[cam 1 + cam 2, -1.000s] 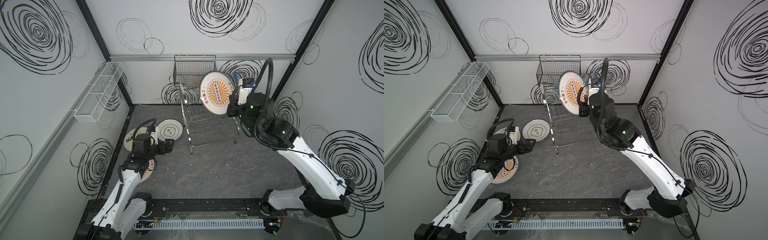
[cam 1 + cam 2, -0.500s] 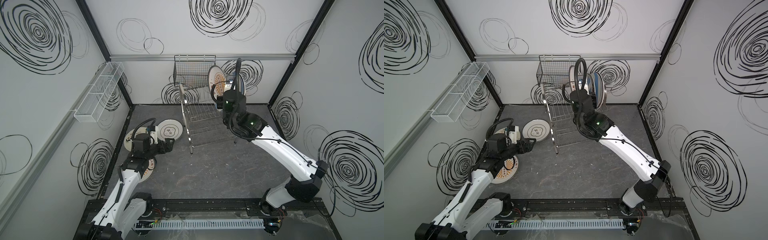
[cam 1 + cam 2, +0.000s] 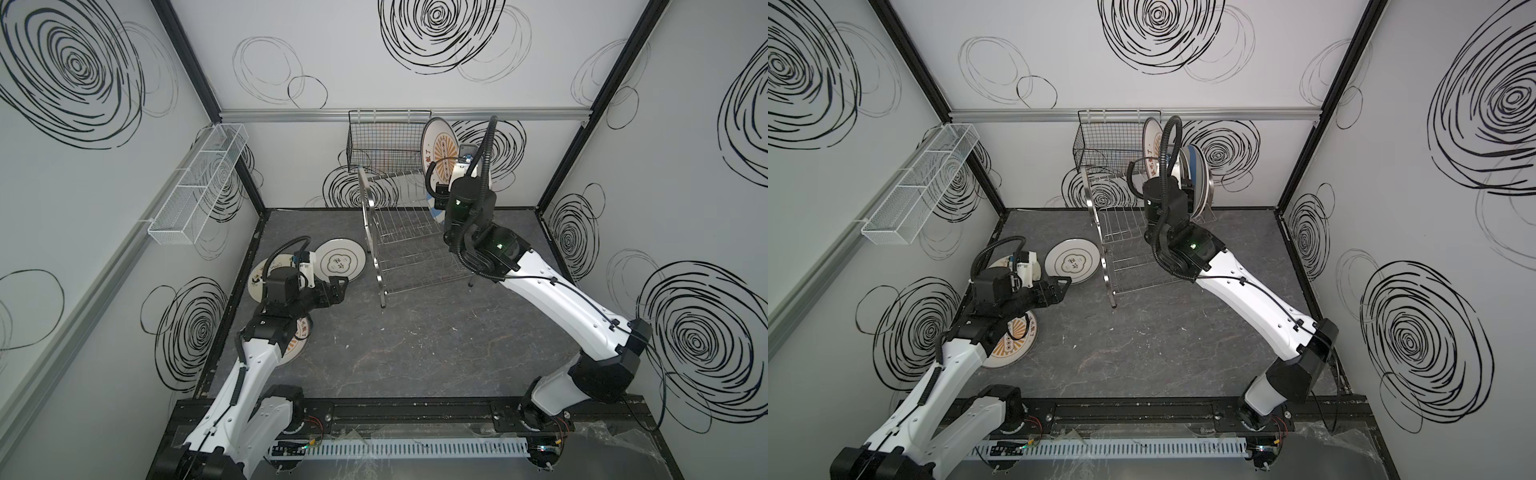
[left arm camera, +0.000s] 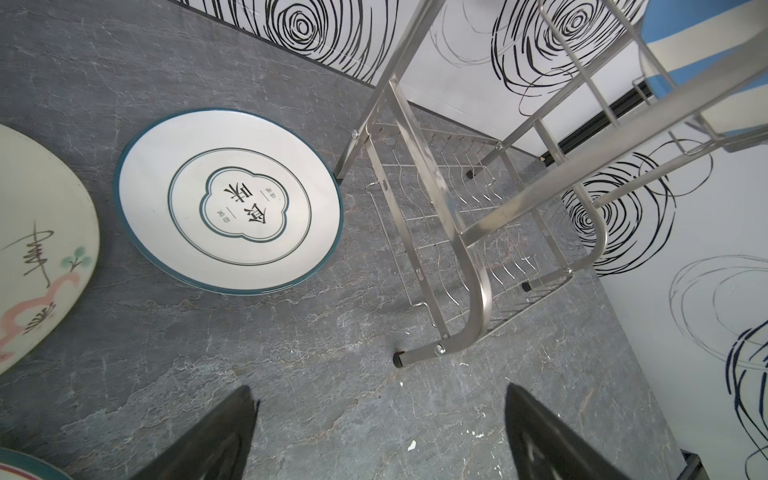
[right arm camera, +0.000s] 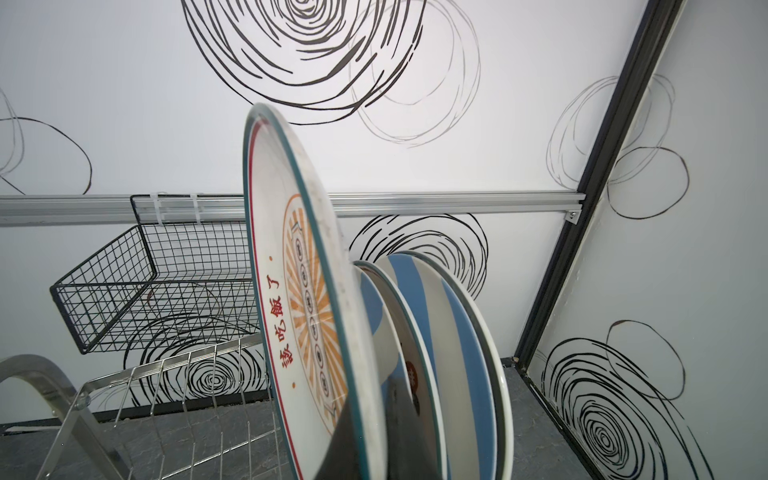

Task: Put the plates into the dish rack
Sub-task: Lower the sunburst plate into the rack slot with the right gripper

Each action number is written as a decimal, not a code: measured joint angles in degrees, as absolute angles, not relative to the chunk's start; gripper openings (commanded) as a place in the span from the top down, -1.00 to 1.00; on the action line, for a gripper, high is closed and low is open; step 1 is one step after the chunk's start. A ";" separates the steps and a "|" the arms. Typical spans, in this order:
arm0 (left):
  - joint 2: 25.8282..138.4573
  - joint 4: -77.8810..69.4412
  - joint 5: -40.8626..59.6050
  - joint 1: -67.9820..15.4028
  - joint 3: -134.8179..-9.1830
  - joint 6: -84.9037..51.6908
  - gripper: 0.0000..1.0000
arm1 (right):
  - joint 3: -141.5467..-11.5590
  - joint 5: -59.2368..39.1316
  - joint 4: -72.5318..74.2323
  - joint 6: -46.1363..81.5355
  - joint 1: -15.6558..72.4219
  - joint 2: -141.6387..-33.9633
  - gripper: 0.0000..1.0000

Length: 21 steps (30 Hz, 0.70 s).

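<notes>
Roughly halfway, I judged: my right hand was clamped on the orange sunburst plate, upright just beside the blue-striped plates already standing in the dish rack, while my left hand hung open and empty over the worktop, where the green-rimmed plate and two others lay unloaded

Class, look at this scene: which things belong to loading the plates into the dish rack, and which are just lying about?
Belongs to the job:
dish rack; sunburst plate held in the right gripper; striped plates in the rack; green-rimmed plate, cream plate and second sunburst plate, lying flat; open left gripper.

Just there:
black wire basket; white mesh basket.
</notes>
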<state>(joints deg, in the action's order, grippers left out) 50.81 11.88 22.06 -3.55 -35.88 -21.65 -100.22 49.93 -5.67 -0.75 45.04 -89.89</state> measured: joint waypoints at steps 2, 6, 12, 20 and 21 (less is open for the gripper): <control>50.81 11.88 22.09 -3.46 -35.88 -21.65 -0.92 | -100.25 49.54 -5.69 -0.32 44.73 -90.98 1.00; 50.81 11.88 22.11 -3.18 -35.88 -21.65 -0.92 | -100.25 48.88 -6.17 0.27 44.14 -93.49 1.00; 50.78 11.88 22.26 -2.81 -35.88 -21.67 -0.92 | -100.25 47.97 -6.61 1.32 43.31 -95.09 1.00; 50.78 11.88 22.57 -2.44 -35.88 -21.67 -0.92 | -100.25 46.94 -7.44 3.27 41.95 -95.11 1.00; 50.78 11.86 22.61 -2.44 -35.88 -21.67 -0.92 | -100.25 46.63 -7.57 3.62 41.85 -95.11 1.00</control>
<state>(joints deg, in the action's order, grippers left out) 50.78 11.86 22.61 -2.44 -35.88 -21.67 -100.25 46.63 -7.57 3.62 41.85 -95.11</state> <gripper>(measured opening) 0.960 0.093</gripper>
